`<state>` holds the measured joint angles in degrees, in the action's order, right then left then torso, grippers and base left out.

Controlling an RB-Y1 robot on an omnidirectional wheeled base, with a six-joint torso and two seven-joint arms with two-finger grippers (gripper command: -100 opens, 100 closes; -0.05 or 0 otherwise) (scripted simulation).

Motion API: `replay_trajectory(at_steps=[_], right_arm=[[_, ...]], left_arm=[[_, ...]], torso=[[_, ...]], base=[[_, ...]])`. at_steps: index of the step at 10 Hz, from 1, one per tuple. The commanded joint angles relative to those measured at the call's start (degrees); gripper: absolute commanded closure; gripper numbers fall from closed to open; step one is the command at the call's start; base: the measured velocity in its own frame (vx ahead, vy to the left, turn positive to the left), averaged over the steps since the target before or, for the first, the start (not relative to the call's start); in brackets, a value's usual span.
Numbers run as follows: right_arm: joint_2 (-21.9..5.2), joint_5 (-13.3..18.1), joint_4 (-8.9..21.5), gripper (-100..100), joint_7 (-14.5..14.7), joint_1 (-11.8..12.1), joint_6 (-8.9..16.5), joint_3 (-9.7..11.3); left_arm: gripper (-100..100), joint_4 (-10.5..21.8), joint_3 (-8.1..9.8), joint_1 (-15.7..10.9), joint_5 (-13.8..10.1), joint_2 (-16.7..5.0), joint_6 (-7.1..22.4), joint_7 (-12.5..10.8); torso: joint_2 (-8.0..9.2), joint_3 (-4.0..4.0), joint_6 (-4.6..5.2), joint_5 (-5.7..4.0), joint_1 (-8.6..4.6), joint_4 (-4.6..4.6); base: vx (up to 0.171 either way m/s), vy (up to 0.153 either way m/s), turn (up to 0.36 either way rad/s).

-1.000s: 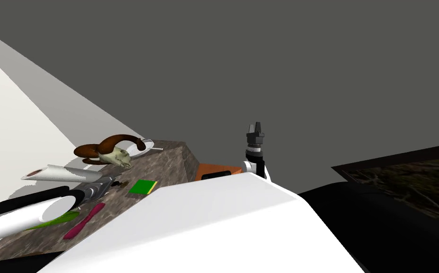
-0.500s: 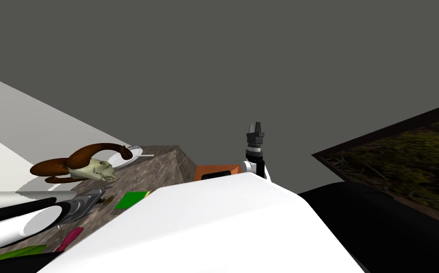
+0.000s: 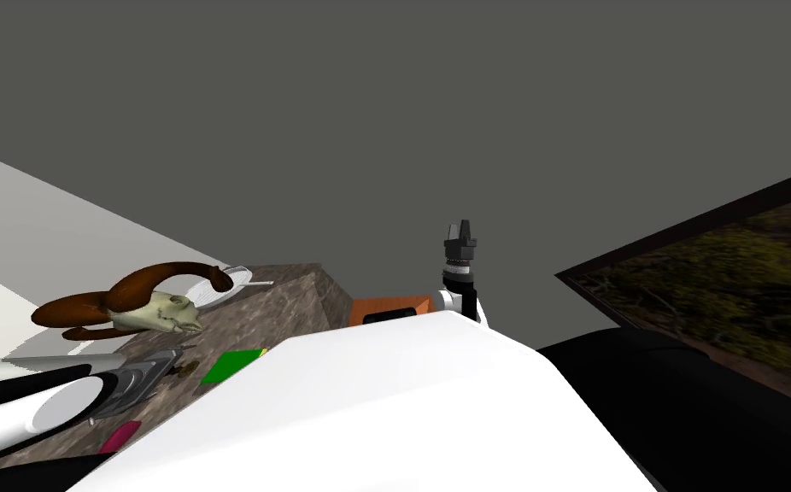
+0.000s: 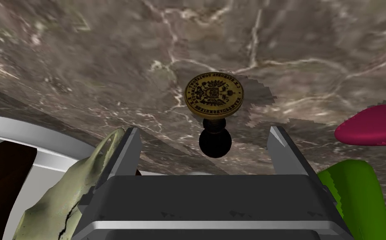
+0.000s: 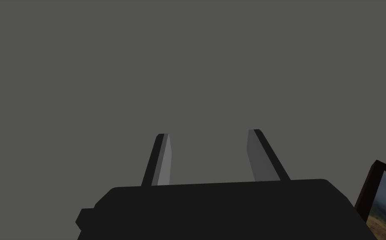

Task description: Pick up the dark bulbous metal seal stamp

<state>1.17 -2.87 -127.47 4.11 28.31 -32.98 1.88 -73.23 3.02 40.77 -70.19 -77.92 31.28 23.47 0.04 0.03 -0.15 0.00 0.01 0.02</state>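
Seal stamp [image 4: 214, 98] rests on the marble tabletop [image 4: 104, 62], between the left gripper's [image 4: 204, 128] spread fingers but ungripped; closing and lifting are left to do.

The seal stamp [image 4: 214, 98] has a brass-gold face with a dark crest ringed by lettering, on a black bulbous handle. The tabletop [image 4: 104, 58] is brown-grey marble with pale cream veins. The skull [image 4: 50, 208] is pale olive (a dark crack runs through it), its horns [image 3: 172, 270] are deep brown, and the plate [image 4: 29, 134] is white. Nearby are a magenta piece [image 4: 375, 125], a bright green one [image 4: 354, 196], a green card [image 3: 231, 366] and an orange block [image 3: 389, 303]. The framed picture [image 3: 727, 265] shows olive-brown foliage inside a dark frame.
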Motion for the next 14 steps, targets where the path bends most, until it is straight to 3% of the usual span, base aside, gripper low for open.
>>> replay_trajectory(at_steps=[1, 3, 4, 5, 9, 10, 11, 12, 13, 14], right_arm=[[0.00, 0.00, 0.00, 0, 0.00, 0.00, 0.00, 0.00], [-0.01, 0.00, 0.00, 0, 0.00, 0.00, 0.00, 0.00], [-0.01, 0.00, 0.00, 0, 0.00, 0.00, 0.00, 0.00], [0.00, 0.00, 0.00, 0, 0.00, 0.00, 0.00, 0.00], [0.00, 0.00, 0.00, 0, 0.00, 0.00, 0.00, 0.00], [0.00, 0.00, 0.00, 0, 0.00, 0.00, 0.00, 0.00], [0.00, 0.00, 0.00, 0, 0.00, 0.00, 0.00, 0.00], [0.00, 0.00, 0.00, 0, 0.00, 0.00, 0.00, 0.00], [0.01, 0.00, 0.00, 0, 0.00, 0.00, 0.00, 0.01], [0.00, 0.00, 0.00, 0, 0.00, 0.00, 0.00, 0.01]], left_arm=[[-100, 0.94, -0.66, -0.74, 1.50, 1.80, -0.55, -0.05], [-100, 1.88, -1.32, -1.48, 3.01, 3.60, -1.11, -0.09], [-100, 1.27, -0.94, -0.96, 2.59, 2.90, -0.88, -0.42], [100, 1.37, -0.99, -1.02, 2.63, 3.00, -0.96, -0.32], [100, 1.38, -0.97, -1.01, 2.59, 3.01, -0.93, -0.39], [0, 1.37, -0.97, -1.01, 2.60, 3.00, -0.93, -0.38], [100, 0.56, -0.39, -0.44, 0.90, 1.08, -0.33, -0.03], [100, 0.00, 0.00, 0.00, 0.00, 0.00, 0.00, 0.00], [100, 0.49, -0.16, -0.10, 0.30, 0.72, -0.45, 0.36], [0, 0.42, -0.12, -0.03, 0.22, 0.62, -0.39, 0.37]], torso=[[0.00, 0.00, 0.00, 0.00, 0.00, 0.00], [-0.09, -0.05, 0.01, 0.05, 0.19, -0.02], [-0.09, -0.06, 0.01, 0.06, 0.22, -0.02], [-0.06, -0.04, 0.00, 0.03, 0.12, -0.02], [-0.03, -0.02, 0.03, 0.00, 0.01, -0.01], [-0.02, -0.02, 0.02, 0.00, 0.01, -0.01], [-0.02, -0.01, 0.02, 0.00, 0.01, -0.01], [0.04, 0.02, -0.03, -0.06, -0.13, 0.00], [0.12, 0.06, -0.04, -0.07, -0.27, 0.01], [0.08, 0.05, -0.02, -0.05, -0.18, 0.01]], base=[[0.014, 0.027, -0.061], [0.027, 0.055, -0.063], [0.009, 0.024, -0.013], [0.000, 0.000, 0.000], [0.000, 0.000, 0.004], [0.000, 0.000, 0.000], [-0.018, -0.035, 0.088], [-0.035, -0.065, 0.094], [-0.017, -0.032, 0.020], [-0.003, -0.006, 0.000]])
